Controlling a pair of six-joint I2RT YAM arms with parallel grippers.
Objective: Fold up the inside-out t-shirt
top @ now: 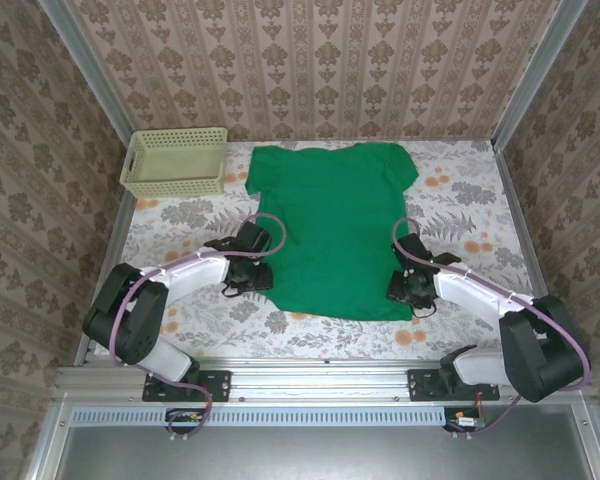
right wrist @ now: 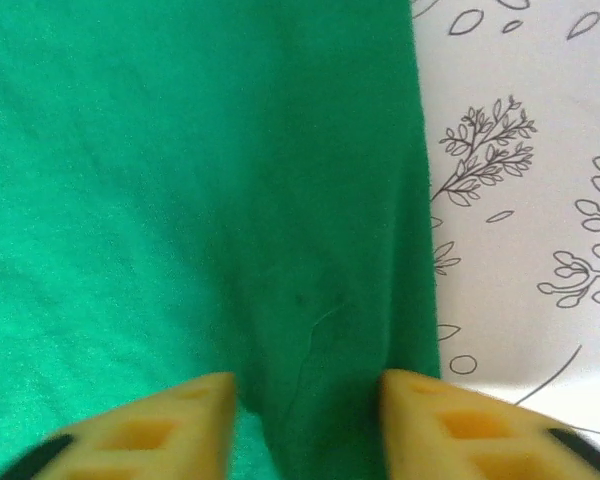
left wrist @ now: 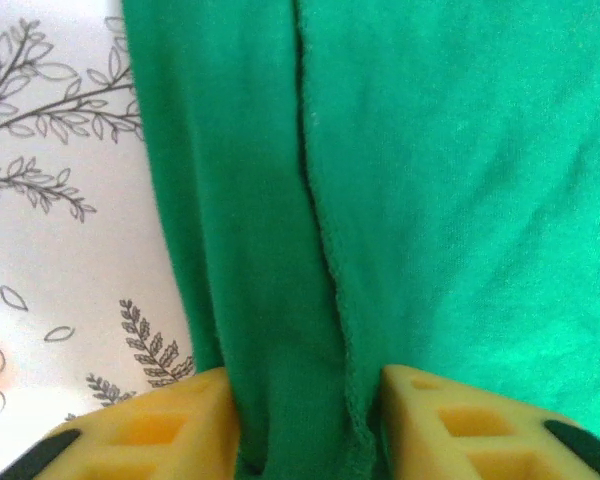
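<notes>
On the floral table cover [top: 180,215], item one: the inside-out t-shirt [top: 335,220], plain bright green, short-sleeved, no print, spread flat with its neck end far from the arm bases and its hem end nearest them. Cloth lies mostly smooth; a raised side seam [left wrist: 320,220] shows in the left wrist view, running along the shirt's left margin. Item two: left gripper [top: 267,268], set at the t-shirt's left edge, low on the body toward the hem. Left wrist view shows its yellow fingers [left wrist: 160,425] standing either side of a raised fold of green cloth, which fills the gap between them; left gripper [left wrist: 302,380] is closing on that fold. Item three: right gripper [top: 402,285], set at the t-shirt's right edge, likewise toward the hem. Right wrist view shows its yellow fingers [right wrist: 450,420] flanking a darker ridge of the same cloth, with bare table cover just right of the shirt's edge; right gripper [right wrist: 305,385] is closing on the t-shirt there. Item four: pale yellow-green basket [top: 175,185], slotted plastic, upright, lying just beside the t-shirt's far-left sleeve, apart from both grippers.
</notes>
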